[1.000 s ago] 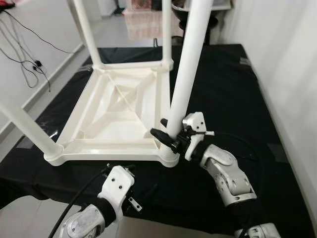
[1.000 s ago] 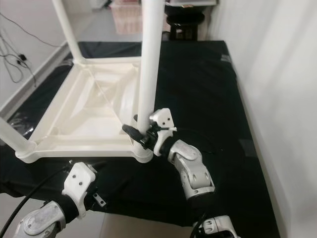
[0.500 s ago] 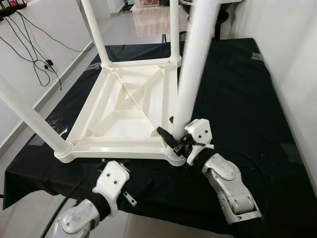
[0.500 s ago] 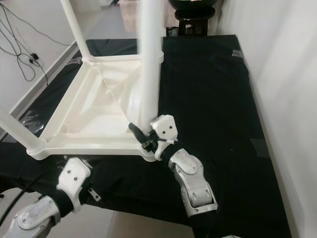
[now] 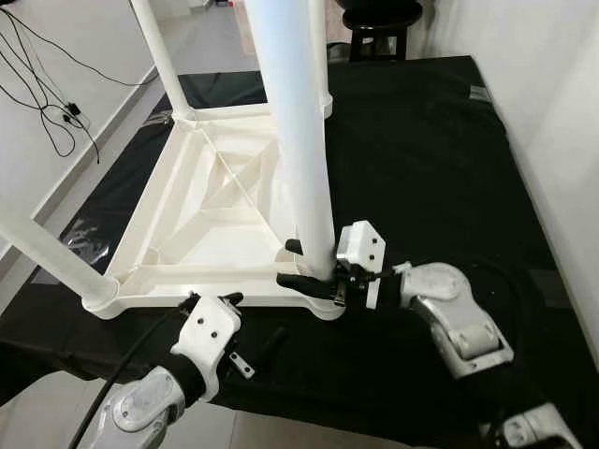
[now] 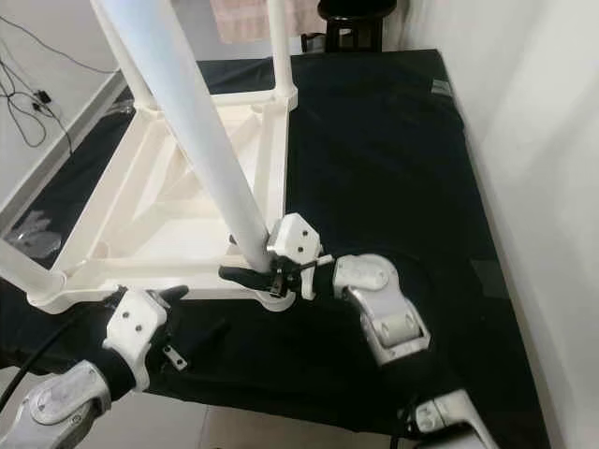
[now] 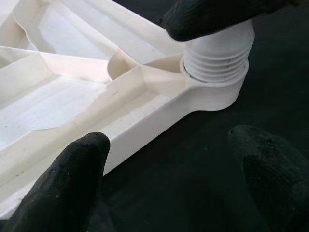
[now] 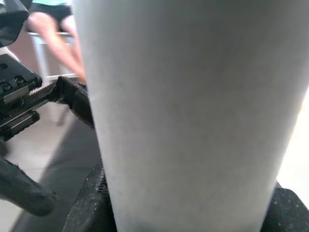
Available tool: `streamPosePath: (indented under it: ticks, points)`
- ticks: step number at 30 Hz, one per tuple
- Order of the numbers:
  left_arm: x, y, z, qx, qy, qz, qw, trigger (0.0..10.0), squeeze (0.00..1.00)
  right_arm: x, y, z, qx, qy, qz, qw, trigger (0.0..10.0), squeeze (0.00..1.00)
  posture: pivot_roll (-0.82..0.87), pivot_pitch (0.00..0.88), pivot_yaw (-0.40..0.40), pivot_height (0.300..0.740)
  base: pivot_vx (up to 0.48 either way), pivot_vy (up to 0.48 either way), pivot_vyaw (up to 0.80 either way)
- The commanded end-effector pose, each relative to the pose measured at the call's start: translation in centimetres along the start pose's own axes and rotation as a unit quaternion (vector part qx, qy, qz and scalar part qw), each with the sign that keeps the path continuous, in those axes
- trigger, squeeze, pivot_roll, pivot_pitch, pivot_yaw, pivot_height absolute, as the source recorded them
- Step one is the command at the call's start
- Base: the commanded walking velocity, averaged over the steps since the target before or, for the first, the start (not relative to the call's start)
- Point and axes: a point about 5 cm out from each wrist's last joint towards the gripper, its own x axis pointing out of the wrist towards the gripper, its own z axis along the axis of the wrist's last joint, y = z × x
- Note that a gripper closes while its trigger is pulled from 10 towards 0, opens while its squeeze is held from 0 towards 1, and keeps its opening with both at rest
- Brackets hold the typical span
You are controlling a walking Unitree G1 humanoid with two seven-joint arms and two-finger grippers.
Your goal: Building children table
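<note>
A white plastic children's table (image 5: pixel 215 215) lies upside down on a black mat (image 5: pixel 421 140). Its near-right leg (image 5: pixel 299 131) stands in the corner socket (image 7: pixel 217 63), leaning left, with threads showing above the socket. My right gripper (image 5: pixel 290 263) is shut on this leg just above its base; the leg (image 8: pixel 193 111) presses against the black pads (image 8: pixel 89 203). My left gripper (image 5: pixel 213 299) is open at the table's front rim, close to that corner; one of its fingers (image 7: pixel 72 169) is by the rim and the other is over the mat. Three more legs stand upright.
Cables (image 5: pixel 47 84) hang against the wall to the left. A black stool (image 5: pixel 379 19) stands behind the mat and a white wall (image 5: pixel 562 112) runs along the right. A person's legs (image 8: pixel 53 34) are in the background. The mat's right half is bare.
The camera has shifted. The held leg, which leaned right, now leans left. My right arm has swung out to the right, still gripping it. My left gripper has stayed at the table's front rim.
</note>
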Motion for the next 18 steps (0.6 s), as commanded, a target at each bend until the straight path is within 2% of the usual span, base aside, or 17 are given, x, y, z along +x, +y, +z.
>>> streamPosePath:
  ticks: [1,7,8,12,18]
  points:
    - [-0.5,-0.4,0.0,-0.009,0.008,-0.004,1.000,10.0,0.00,0.6,0.5,-1.9,0.078,0.003,0.062,0.995,10.0,0.00,0.04,0.158,0.085,0.740,0.000,0.000,0.00]
    - [-1.1,-1.0,0.3,-0.011,0.012,-0.012,1.000,10.0,0.00,0.9,-1.3,-0.6,0.111,-0.046,0.081,0.989,10.0,0.00,0.07,0.187,0.088,0.740,0.000,0.000,0.00]
    - [-1.6,-1.7,0.3,-0.010,0.020,-0.025,0.999,10.0,0.00,1.2,-2.0,0.2,0.112,-0.064,0.099,0.987,10.0,0.00,0.10,0.214,0.095,0.740,0.000,0.000,0.00]
    - [-2.0,-2.4,0.2,-0.005,0.031,-0.036,0.999,10.0,0.00,1.5,-2.2,0.5,0.103,-0.069,0.122,0.985,10.0,0.00,0.11,0.227,0.099,0.740,0.000,0.000,0.00]
    - [-2.3,-2.7,0.3,0.000,0.038,-0.040,0.998,10.0,0.00,2.4,-1.7,-0.1,0.078,-0.052,0.123,0.988,10.0,0.00,0.12,0.239,0.103,0.740,0.000,0.000,0.00]
